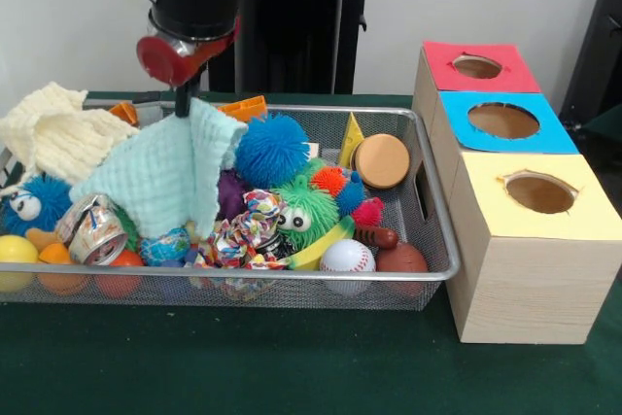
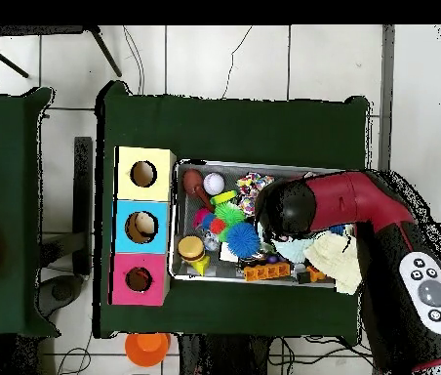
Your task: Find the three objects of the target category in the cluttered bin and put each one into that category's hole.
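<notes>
Holding a mint-green cloth (image 1: 167, 177) by its top edge, the claw (image 1: 182, 104) is clenched on it above the left half of the wire bin (image 1: 428, 196); the cloth drapes down onto the clutter. One cream cloth (image 1: 53, 133) lies at the far left. Counted: at least five fuzzy balls with eyes or spikes, one baseball (image 1: 347, 256), one wooden disc (image 1: 382, 160). Three holed boxes stand right: red (image 1: 478, 66), blue (image 1: 503, 121), yellow (image 1: 539, 192). No legible writing.

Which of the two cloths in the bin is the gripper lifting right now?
The mint-green cloth, hanging from the gripper at its top corner. The cream knitted cloth lies apart at the bin's end, untouched.
</notes>
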You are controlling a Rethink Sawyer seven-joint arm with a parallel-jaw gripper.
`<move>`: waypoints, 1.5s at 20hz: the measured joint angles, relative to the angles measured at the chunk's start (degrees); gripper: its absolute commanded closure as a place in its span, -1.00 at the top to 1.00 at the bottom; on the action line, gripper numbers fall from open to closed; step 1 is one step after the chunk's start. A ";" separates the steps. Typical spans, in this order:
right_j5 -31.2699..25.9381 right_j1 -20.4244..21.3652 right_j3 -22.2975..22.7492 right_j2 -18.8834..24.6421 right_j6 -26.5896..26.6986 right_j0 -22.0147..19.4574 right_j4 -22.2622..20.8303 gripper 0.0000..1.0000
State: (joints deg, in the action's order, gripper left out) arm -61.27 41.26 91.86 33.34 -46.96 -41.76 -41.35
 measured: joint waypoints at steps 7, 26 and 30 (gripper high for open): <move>0.00 3.67 5.22 4.87 0.00 -3.58 6.23 -1.00; 2.55 7.67 15.67 15.24 0.00 -12.55 13.89 -1.00; 6.66 7.24 16.97 15.24 0.00 -10.87 13.75 -1.00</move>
State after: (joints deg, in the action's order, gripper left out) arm -54.61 48.50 108.83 48.57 -46.96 -52.64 -27.60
